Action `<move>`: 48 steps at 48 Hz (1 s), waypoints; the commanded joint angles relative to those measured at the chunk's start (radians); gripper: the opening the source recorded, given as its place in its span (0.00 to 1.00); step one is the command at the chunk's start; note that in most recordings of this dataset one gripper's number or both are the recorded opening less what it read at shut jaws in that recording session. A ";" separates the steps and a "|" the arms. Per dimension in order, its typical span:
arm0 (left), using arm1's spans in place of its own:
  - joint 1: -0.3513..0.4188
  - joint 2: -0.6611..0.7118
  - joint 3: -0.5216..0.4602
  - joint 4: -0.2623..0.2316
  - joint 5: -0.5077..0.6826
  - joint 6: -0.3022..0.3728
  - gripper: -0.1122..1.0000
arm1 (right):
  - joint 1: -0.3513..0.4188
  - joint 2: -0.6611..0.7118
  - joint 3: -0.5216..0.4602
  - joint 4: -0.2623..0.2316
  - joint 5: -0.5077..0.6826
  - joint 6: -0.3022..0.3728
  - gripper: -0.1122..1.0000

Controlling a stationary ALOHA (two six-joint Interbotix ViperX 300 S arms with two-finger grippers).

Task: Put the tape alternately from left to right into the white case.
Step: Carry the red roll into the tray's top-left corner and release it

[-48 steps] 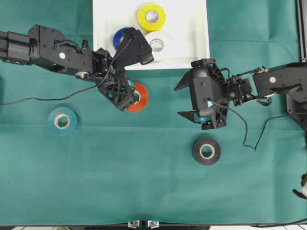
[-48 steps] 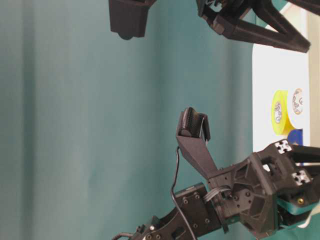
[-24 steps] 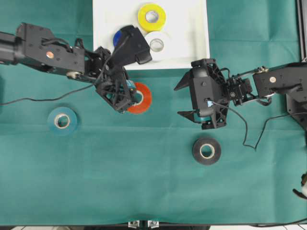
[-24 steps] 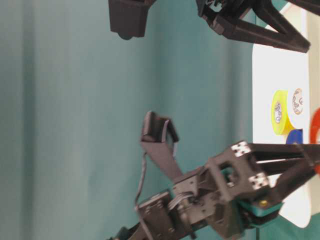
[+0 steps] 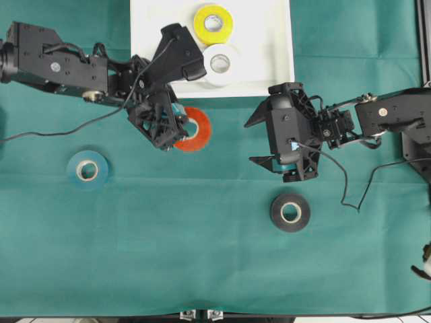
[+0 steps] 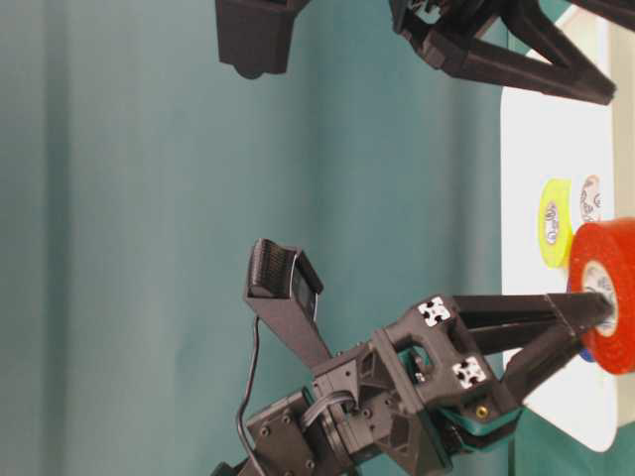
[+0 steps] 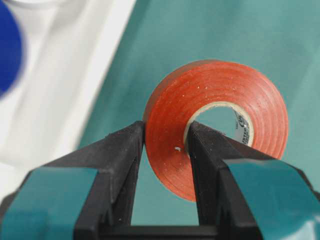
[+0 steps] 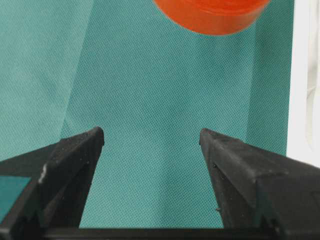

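Nearest the front edge of the green cloth [image 5: 202,269], two rolls lie flat and untouched: the black roll [image 5: 290,212] toward the right side and the teal roll [image 5: 87,170] toward the left.

Further in, the right gripper [image 5: 259,141] hangs over bare cloth with its fingers spread wide and nothing between them.

Level with it on the left half, the left gripper [image 5: 176,129] is clamped on the red-orange roll [image 7: 215,125], one finger outside the wall and one through the pale core. In the table-level view the roll is held roughly flat and appears clear of the cloth, just short of the near rim of the white case [image 5: 283,40].

At the far edge, the white case holds the yellow roll [image 5: 213,23] and the white roll [image 5: 219,64], touching or nearly so, and the blue roll [image 7: 9,47], which the left arm hides from above.

By this count three of six rolls are in, a fourth is in hand close to the case, and the teal and black ones are left.
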 commanded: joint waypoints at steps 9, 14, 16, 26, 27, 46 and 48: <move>0.103 -0.063 -0.002 0.002 -0.003 0.115 0.07 | 0.003 -0.021 -0.012 0.002 -0.008 0.000 0.86; 0.155 -0.069 -0.003 0.003 -0.003 0.158 0.07 | 0.003 -0.021 -0.011 0.002 -0.008 0.000 0.86; 0.175 -0.069 -0.005 0.003 -0.005 0.176 0.07 | 0.003 -0.021 -0.011 0.002 -0.008 0.000 0.86; 0.275 -0.058 -0.011 0.002 -0.009 0.264 0.07 | 0.003 -0.021 -0.011 0.002 -0.008 0.000 0.86; 0.284 -0.057 -0.011 0.002 -0.009 0.275 0.07 | 0.003 -0.021 -0.011 0.002 -0.008 0.000 0.86; 0.387 0.006 -0.018 0.003 -0.084 0.368 0.07 | 0.003 -0.021 -0.015 0.002 -0.008 0.000 0.86; 0.394 0.014 -0.023 0.002 -0.084 0.370 0.07 | 0.003 -0.021 -0.015 0.002 -0.008 0.000 0.86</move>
